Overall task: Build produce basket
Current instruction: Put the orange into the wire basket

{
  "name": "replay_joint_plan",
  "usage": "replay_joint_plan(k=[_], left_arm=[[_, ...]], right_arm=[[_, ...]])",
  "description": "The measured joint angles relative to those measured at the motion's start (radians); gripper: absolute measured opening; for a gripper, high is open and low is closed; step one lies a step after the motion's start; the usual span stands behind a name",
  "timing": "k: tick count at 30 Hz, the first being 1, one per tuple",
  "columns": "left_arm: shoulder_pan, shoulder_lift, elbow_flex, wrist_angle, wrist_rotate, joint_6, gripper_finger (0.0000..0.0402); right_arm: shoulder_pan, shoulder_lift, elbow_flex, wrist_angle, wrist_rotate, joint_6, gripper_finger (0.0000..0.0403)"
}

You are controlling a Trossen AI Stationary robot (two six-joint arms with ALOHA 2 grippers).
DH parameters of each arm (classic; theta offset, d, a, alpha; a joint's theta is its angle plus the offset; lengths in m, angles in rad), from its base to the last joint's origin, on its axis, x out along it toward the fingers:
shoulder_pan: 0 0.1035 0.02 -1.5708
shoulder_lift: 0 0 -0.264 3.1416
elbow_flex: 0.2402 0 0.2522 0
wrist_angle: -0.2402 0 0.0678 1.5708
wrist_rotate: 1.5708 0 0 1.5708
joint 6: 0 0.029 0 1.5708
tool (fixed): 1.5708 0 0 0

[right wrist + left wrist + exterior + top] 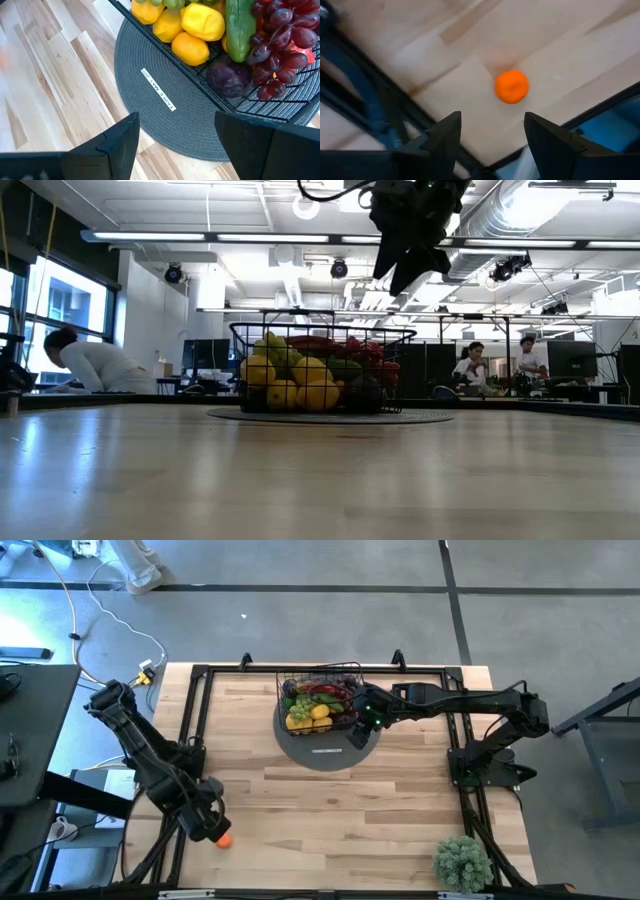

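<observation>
The black wire basket (318, 700) stands on the grey round mat (325, 752) at the table's far middle, filled with lemons (202, 21), a green cucumber (236, 27), purple grapes (280, 45), an eggplant (227, 76) and red pieces. My right gripper (175, 137) hovers open above the basket's right near corner (405, 250). A small orange fruit (511, 86) lies loose on the wood at the table's near left (223, 840). My left gripper (492, 135) is open well above and beside it, touching nothing.
A bushy green potted plant (462, 862) sits at the table's near right corner. A black frame rail (195, 720) runs along the table's edges. Bare wood lies between the mat and the near edge. People sit at desks in the room beyond (90, 365).
</observation>
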Motion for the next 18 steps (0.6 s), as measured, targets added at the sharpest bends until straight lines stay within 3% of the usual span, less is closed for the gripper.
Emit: replay_joint_plan(k=[5,10,18], left_arm=[[-0.002,0.000,-0.031,0.116,-0.020,-0.124,0.0207],[-0.002,0.031,-0.064,0.213,-0.033,-0.137,0.0207],[-0.002,0.135,-0.066,0.273,-0.014,0.052,0.0207]], right_arm=[[0.000,0.000,0.000,0.000,0.000,0.000,0.0240],[0.000,0.000,0.000,0.000,0.000,-0.007,0.0240],[0.000,0.000,0.000,0.000,0.000,-0.026,0.0240]])
